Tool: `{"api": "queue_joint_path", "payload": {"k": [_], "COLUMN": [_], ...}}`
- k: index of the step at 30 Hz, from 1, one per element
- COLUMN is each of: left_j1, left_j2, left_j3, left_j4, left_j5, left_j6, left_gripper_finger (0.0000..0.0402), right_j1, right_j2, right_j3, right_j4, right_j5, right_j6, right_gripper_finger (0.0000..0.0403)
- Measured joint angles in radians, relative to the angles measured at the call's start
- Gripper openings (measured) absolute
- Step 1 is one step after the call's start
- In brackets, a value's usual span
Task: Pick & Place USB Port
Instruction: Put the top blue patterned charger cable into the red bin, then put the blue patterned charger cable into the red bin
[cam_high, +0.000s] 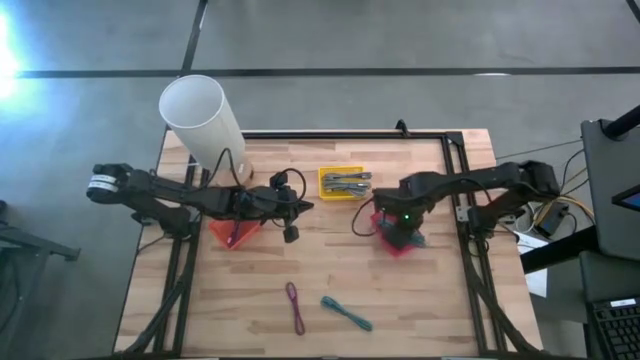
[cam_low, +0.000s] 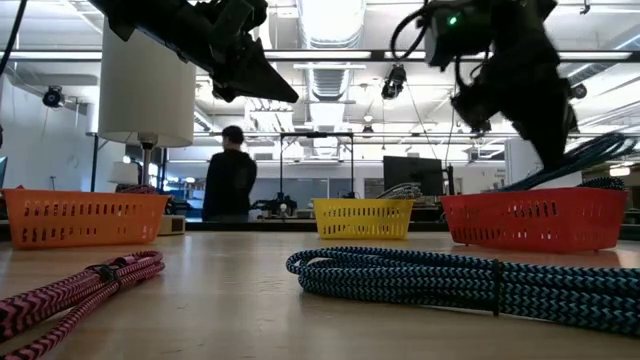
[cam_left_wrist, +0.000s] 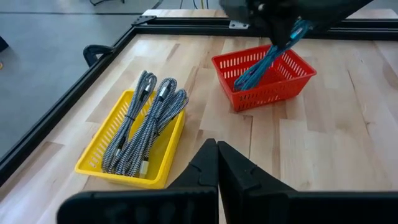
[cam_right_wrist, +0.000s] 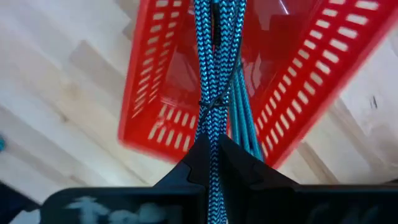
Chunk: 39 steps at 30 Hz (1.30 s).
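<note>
Two grippers are up off my table. My right gripper (cam_right_wrist: 213, 152) hangs above the red plastic mesh basket (cam_high: 396, 243), at about three o'clock from table centre, and its fingers are pinched tight on a bundled teal braided cable (cam_right_wrist: 214, 74) that dangles down into that basket, beside more teal cable already lying inside. My left gripper (cam_left_wrist: 217, 163) hovers near the centre with its fingers pressed together and nothing between them, between the orange mesh basket (cam_high: 232, 236) at nine o'clock and the yellow mesh basket (cam_high: 342, 183) of grey braided cables (cam_left_wrist: 147, 121) at twelve. A pink-and-black braided cable (cam_high: 295, 306) and another teal braided cable (cam_high: 346, 313) lie on the wooden table (cam_high: 440, 300) toward six o'clock.
</note>
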Motion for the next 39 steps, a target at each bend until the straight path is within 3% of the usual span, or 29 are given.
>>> {"api": "queue_joint_path", "payload": {"k": [8, 12, 23, 26, 30, 39], "left_j1": [0.0, 0.0, 0.0, 0.0, -0.001, -0.001], "left_j2": [0.0, 0.0, 0.0, 0.0, 0.0, 0.0], "left_j3": [0.0, 0.0, 0.0, 0.0, 0.0, 0.0], "left_j4": [-0.001, -0.001, -0.001, -0.001, 0.0, 0.0], "left_j5": [0.0, 0.0, 0.0, 0.0, 0.0, 0.0], "left_j6": [0.0, 0.0, 0.001, 0.001, 0.001, -0.022], "left_gripper_finger": [0.0, 0.0, 0.0, 0.0, 0.0, 0.0], "right_j1": [-0.001, -0.001, 0.005, 0.032, 0.105, 0.309], "right_j2": [0.14, 0.177, 0.165, 0.157, 0.16, 0.203], "right_j3": [0.019, 0.059, 0.229, 0.272, 0.272, 0.248], "right_j4": [0.002, -0.014, -0.059, -0.053, 0.057, 0.353], "right_j5": [0.007, 0.007, 0.01, 0.062, 0.176, 0.176], "right_j6": [-0.092, -0.13, -0.148, -0.147, -0.143, -0.078], "right_gripper_finger": [0.0015, 0.004, 0.0115, 0.0124, 0.013, 0.0131]}}
